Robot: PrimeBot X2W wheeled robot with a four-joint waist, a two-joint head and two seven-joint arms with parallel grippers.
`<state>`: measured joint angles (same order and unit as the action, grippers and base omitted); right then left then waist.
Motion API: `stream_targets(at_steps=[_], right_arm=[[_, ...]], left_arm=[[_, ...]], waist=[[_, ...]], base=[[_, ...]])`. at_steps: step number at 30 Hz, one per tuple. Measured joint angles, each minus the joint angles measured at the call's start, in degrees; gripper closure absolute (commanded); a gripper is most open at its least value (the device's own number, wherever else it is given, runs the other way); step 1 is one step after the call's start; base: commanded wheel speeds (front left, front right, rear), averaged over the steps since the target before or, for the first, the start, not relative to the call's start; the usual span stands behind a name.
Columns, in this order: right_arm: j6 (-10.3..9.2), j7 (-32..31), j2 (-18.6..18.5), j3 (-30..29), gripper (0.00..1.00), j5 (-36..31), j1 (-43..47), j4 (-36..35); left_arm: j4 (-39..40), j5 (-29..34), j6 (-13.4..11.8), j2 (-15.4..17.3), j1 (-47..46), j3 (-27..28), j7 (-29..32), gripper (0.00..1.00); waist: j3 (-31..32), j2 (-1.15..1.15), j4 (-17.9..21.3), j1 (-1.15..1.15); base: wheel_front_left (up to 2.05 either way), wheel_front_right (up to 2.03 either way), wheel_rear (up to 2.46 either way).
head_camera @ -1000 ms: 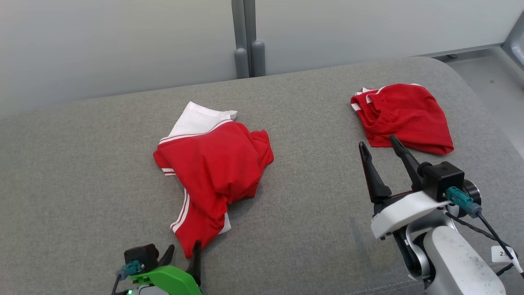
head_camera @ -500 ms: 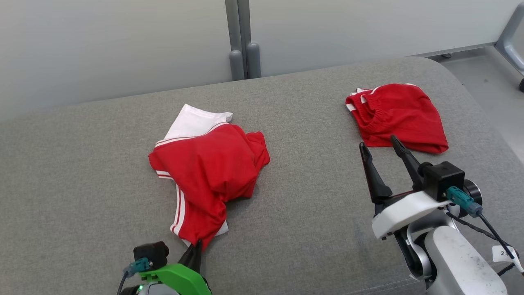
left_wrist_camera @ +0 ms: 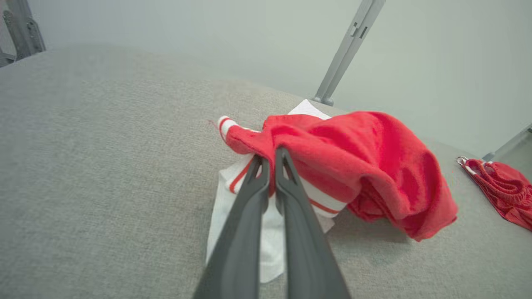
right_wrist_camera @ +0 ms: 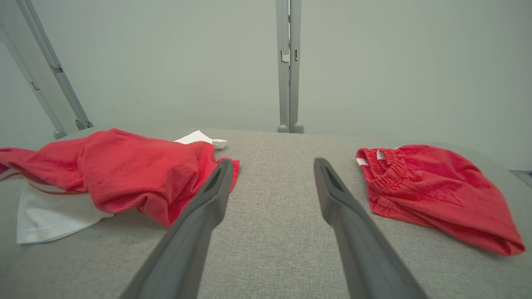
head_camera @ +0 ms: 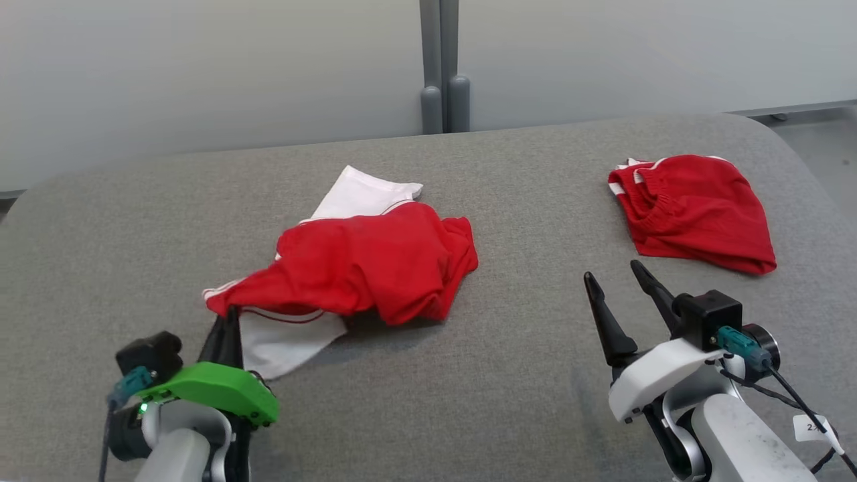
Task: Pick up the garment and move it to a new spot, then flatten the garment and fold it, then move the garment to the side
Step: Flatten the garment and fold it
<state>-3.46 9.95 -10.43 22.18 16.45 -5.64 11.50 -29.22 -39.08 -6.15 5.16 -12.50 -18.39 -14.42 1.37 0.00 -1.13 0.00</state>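
At the near left of the grey, fabric-covered desk, we see our left tool clamped narrow on the garment. Its two dark fingers are pressed together around a red edge. From the left wrist view, the pinched spot sits just beside a red cuff trimmed with white stripes, and the cloth there is drawn up into a taut ridge that runs back to the main bunch. The garment itself lies left of the desk's middle. It is a crumpled red mound, with a white panel spread flat under the pinched edge and reaching toward the near side. Another white corner pokes out on the far side, toward the wall.

Our right tool sits at the near right with its fingers spread wide and nothing between them. They point toward the far edge of the desk, and bare grey fabric shows in the gap. The tips do not touch the surface. A second red garment with a gathered waistband lies folded over beyond this tool and to its right, apart from the fingers and well apart from the first garment. A grey double post stands behind the desk's far edge, roughly between the two garments.
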Motion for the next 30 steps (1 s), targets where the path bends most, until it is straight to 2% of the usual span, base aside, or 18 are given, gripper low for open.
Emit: stream_targets(at_steps=[7, 12, 17, 26, 30], right_arm=[[1.55, -1.68, 1.07, 1.80, 0.00, 0.18, -0.75, 3.42], [3.04, -2.96, 1.87, 3.81, 0.00, 0.18, -2.79, 6.04], [3.96, -4.35, 2.50, 3.85, 0.00, 0.27, -6.05, 9.61], [4.03, -7.66, 0.67, -0.11, 0.00, 1.63, -12.56, 18.04], [4.04, -8.87, 1.49, -2.90, 0.00, 5.52, -13.69, 21.35]], left_arm=[[6.30, 2.69, -0.69, 1.45, -0.38, 8.95, 0.00, 1.00], [8.86, 4.97, -0.93, 1.60, -0.09, 12.90, 0.00, 1.00], [9.79, 7.26, -0.93, 0.67, 1.57, 13.19, 0.00, 1.00], [11.67, 9.42, -0.93, -2.34, 2.57, 10.57, 0.00, 1.00], [13.11, 9.62, -0.93, -2.58, 2.57, 9.49, 0.00, 1.00]], waist=[[-0.17, 0.00, -4.14, 0.00], [-0.80, 0.00, -6.93, 0.00], [-2.32, 0.00, -9.19, 0.00], [-5.79, 0.00, -13.90, 0.00], [-7.51, 0.00, -16.05, 0.00]], base=[[0.00, 0.00, 0.00], [0.00, 0.00, 0.00], [0.00, 0.00, 0.00], [0.00, 0.00, 0.00], [0.00, 0.00, 0.00]])
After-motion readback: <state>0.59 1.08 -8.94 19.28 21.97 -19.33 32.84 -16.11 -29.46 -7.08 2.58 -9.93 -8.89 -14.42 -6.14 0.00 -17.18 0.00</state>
